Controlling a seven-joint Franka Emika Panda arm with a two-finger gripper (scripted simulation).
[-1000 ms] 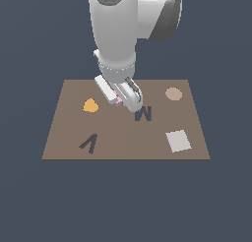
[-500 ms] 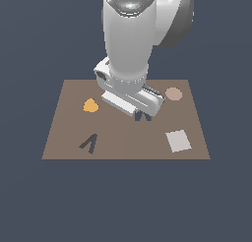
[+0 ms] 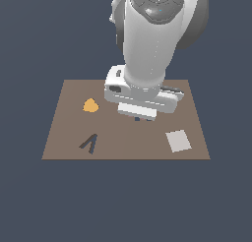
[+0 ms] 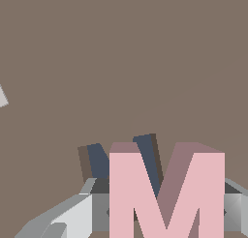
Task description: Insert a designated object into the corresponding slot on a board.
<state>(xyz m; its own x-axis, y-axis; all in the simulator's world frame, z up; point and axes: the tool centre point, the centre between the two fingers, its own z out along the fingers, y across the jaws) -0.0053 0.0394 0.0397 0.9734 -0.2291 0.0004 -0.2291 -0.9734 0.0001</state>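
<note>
In the wrist view the pink M-shaped block point(image 4: 167, 193) sits upright between the grey fingers point(image 4: 72, 215) of my gripper point(image 4: 164, 214), which is shut on it. Parts of the dark blue-grey M-shaped slot point(image 4: 145, 157) show just beyond the block, in the brown board point(image 4: 121, 63). In the exterior view the gripper point(image 3: 140, 116) hangs low over the middle of the board point(image 3: 64, 133). It hides the block and nearly all of the slot; only a dark sliver of the slot point(image 3: 138, 119) shows.
An orange rounded piece point(image 3: 90, 106) lies on the board at the exterior view's left. The dark V-shaped cutout point(image 3: 88, 143) is nearer the front left. A pale grey square point(image 3: 178, 140) lies at the front right. The arm hides the board's back right.
The arm has moved toward the exterior view's right and lower, carrying the block from beside the orange piece to over the M slot. It now hides the tan disc.
</note>
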